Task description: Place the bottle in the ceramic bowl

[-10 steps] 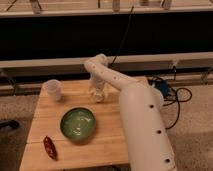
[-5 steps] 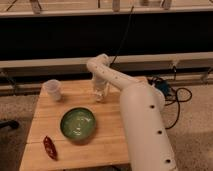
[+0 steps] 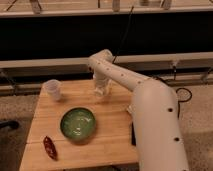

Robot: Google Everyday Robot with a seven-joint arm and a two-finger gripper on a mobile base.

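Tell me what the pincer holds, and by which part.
Cannot be told. The pincer sits at the pale bottle near the far edge of the table, beyond the ceramic bowl, but whether it grips it does not show.

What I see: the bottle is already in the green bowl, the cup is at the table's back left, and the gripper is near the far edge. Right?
Not quite: the camera view shows the ceramic bowl empty. The bottle is beyond it, at the gripper near the far edge. The cup is back left, as you said.
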